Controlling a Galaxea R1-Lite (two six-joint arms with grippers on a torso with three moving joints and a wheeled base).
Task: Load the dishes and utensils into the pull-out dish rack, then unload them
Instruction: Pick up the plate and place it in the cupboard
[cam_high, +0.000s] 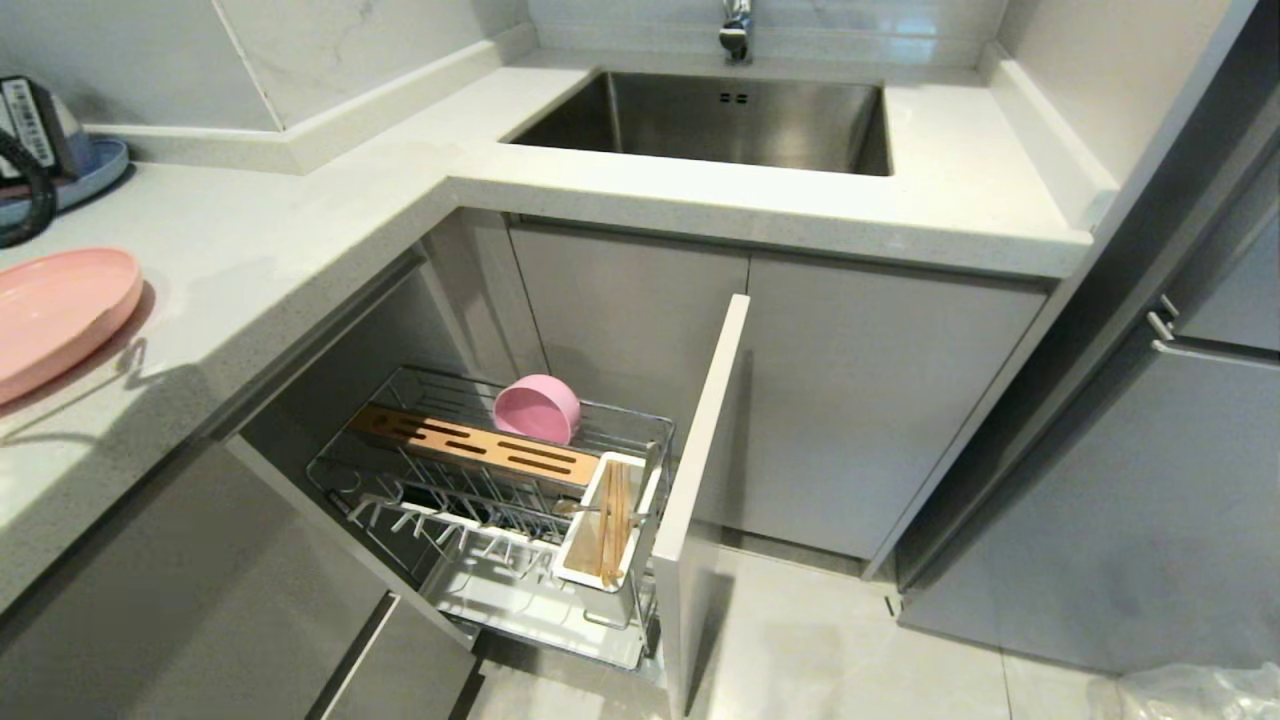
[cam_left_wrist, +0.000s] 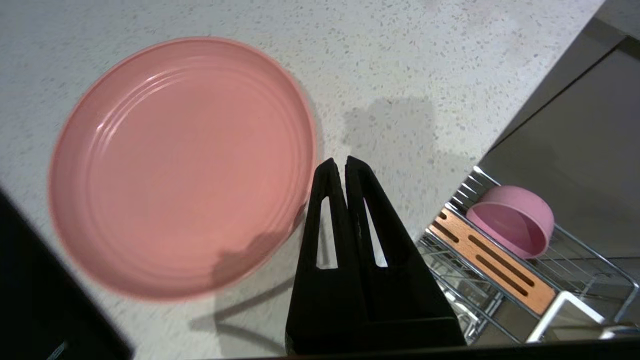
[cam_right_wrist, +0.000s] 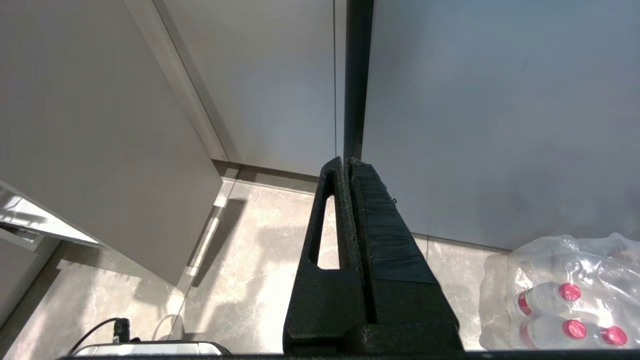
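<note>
here the left gripper (cam_left_wrist: 340, 162), pinched together and empty, hovers beside the matte pink round plate (cam_left_wrist: 182, 167) near the speckled white countertop's (cam_left_wrist: 450, 65) front edge. it should spread its fingers and take the rim squarely. the right gripper (cam_right_wrist: 345, 162) hangs pressed together, empty.

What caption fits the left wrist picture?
Shut left gripper above the counter, beside the pink plate; pink bowl in the dish rack below.

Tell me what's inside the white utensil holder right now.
The utensil holder contains wooden chopsticks. Its depths are hidden.
</note>
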